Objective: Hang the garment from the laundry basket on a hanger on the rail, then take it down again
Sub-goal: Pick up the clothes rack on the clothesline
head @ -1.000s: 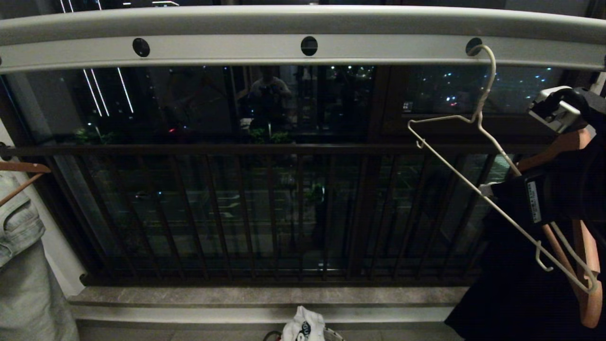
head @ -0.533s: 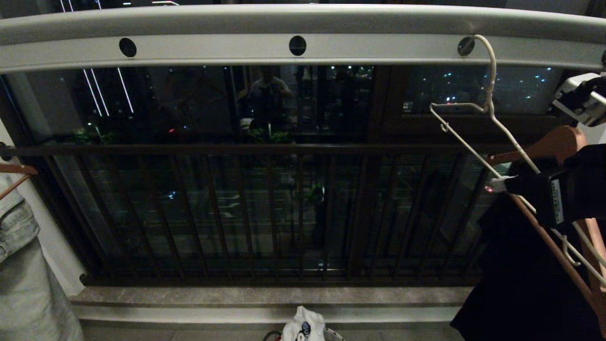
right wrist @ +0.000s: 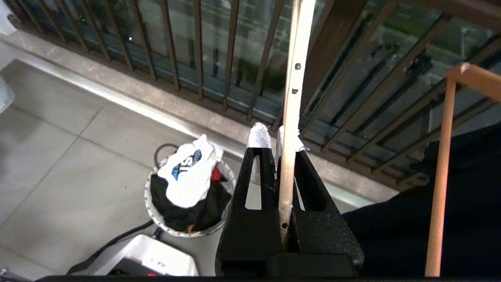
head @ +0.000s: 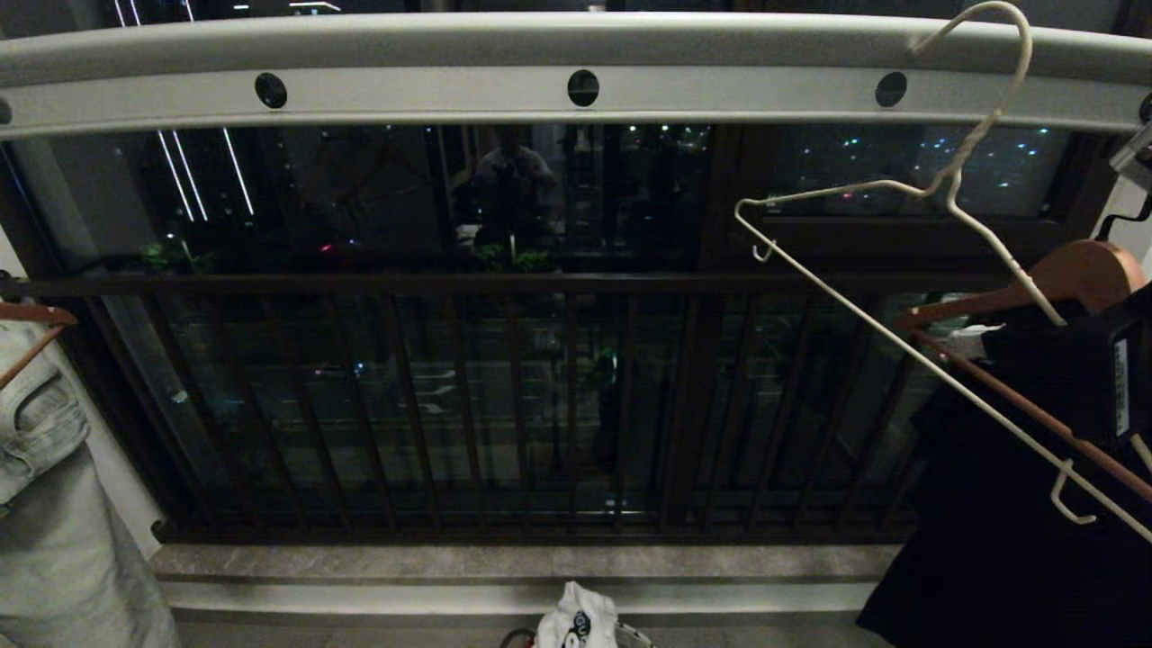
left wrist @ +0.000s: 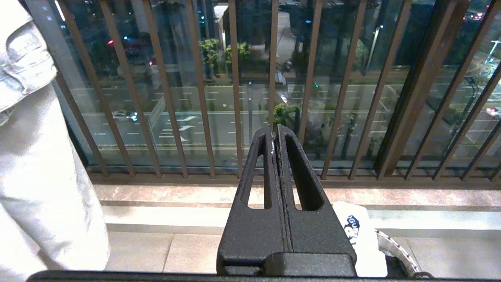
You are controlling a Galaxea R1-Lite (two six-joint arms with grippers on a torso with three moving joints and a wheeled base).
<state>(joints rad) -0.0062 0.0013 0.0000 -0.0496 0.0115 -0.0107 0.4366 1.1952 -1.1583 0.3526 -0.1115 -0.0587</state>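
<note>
Now the right gripper clamps the hanger between its fingers, hook above the rail. Best keep it level while lowering toward the garment, below the fingertips in the basket. Left gripper idles shut.

Brown wooden hanger bearing a black garment, before dark balcony railing.

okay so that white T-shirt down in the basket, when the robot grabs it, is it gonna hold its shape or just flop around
Probably floppy: the T-shirt lies crumpled over dark clothes in the basket, so it would likely sag from one pinch. It looks thin, so probably light. Piled loosely on top, it may drag neighbouring cloth as it lifts.
</note>
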